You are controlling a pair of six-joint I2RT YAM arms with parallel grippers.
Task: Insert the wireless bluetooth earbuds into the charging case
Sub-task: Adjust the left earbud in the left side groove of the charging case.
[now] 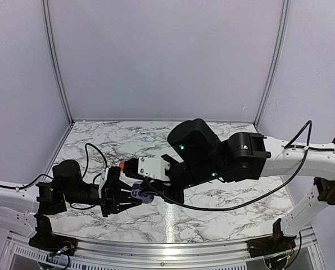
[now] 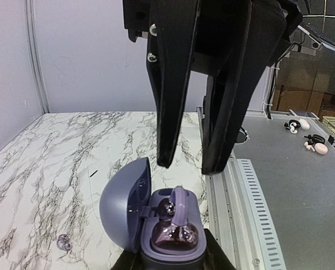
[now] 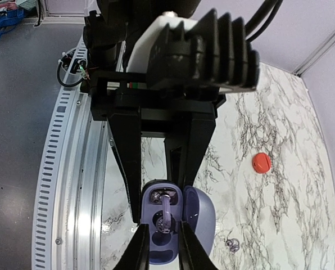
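**A:** Well, which step is this?

**B:** Seating, I'd judge. The left gripper (image 1: 127,196) is clamped on the open lilac plastic charging case (image 2: 120,208). It holds it over the white marble table (image 2: 72,146), close to the near edge and left of the middle. A pale lilac stemmed earbud (image 2: 179,203) sits in the case's well.

**A:** And the right gripper (image 2: 189,166)?

**B:** Fingers slightly apart, empty, hanging just above that earbud.

**A:** How does it lie?

**B:** Long axis roughly upright, stem pointing up towards the right fingers. It looks not fully home, so next calls for a gentle press down along the stem. A second small glossy earbud (image 2: 63,243) lies loose on the marble beside the lid.
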